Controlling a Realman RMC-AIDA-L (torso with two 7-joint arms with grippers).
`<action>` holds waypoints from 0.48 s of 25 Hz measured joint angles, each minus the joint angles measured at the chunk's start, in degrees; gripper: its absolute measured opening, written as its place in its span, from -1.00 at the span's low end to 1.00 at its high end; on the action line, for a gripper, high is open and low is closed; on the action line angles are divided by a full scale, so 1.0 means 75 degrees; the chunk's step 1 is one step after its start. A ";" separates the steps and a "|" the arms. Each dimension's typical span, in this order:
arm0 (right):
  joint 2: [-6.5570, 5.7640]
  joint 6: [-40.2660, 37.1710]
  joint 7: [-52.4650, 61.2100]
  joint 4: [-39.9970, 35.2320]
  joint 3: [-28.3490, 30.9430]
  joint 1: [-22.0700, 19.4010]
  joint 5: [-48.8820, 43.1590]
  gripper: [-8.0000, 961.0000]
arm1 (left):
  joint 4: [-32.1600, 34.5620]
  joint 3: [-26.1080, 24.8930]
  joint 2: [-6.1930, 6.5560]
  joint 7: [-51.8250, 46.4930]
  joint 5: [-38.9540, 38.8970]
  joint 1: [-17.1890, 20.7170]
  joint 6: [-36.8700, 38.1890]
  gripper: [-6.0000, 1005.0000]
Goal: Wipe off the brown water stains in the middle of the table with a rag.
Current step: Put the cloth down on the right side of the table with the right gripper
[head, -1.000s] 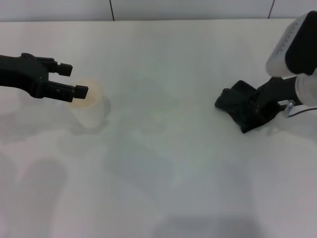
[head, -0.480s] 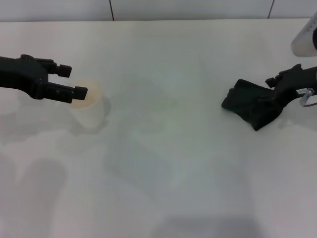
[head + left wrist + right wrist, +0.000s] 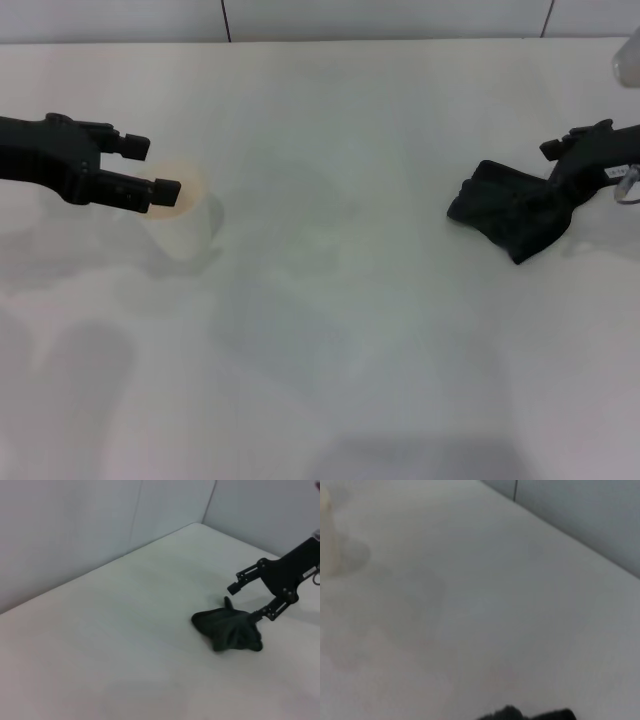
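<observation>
Dark rag [image 3: 515, 217] lies by the released right hand [image 3: 560, 172]; left hand [image 3: 152, 168], spread, overhangs a white cup [image 3: 183, 215].

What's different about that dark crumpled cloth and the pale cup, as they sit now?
The dark crumpled rag is black, soft and lies flat in a heap on the robot's right; the pale cup is whitish, rigid and stands upright on its left. The right tool is at the rag's edge; the left tool hovers open over the cup's rim. Both rest on the glossy white table.
</observation>
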 joint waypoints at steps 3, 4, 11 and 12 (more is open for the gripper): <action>-0.0027 -0.0298 -0.0156 -0.0025 0.0308 -0.0030 0.0540 0.69 | -0.0017 0.0000 -0.0003 -0.0027 0.0008 0.0066 0.0197 0.78; -0.0035 -0.0421 -0.0249 -0.0024 0.0461 -0.0036 0.0727 0.73 | -0.0019 0.0000 -0.0011 -0.0039 0.0003 0.0098 0.0250 0.78; -0.0045 -0.1245 -0.1121 0.0411 0.1643 -0.0031 0.1860 0.78 | 0.0044 0.0000 -0.0249 0.0026 -0.0460 0.0425 0.0413 0.78; -0.0047 -0.1285 -0.1217 0.0557 0.1776 0.0002 0.1967 0.78 | 0.0051 0.0001 -0.0294 0.0052 -0.0563 0.0498 0.0431 0.78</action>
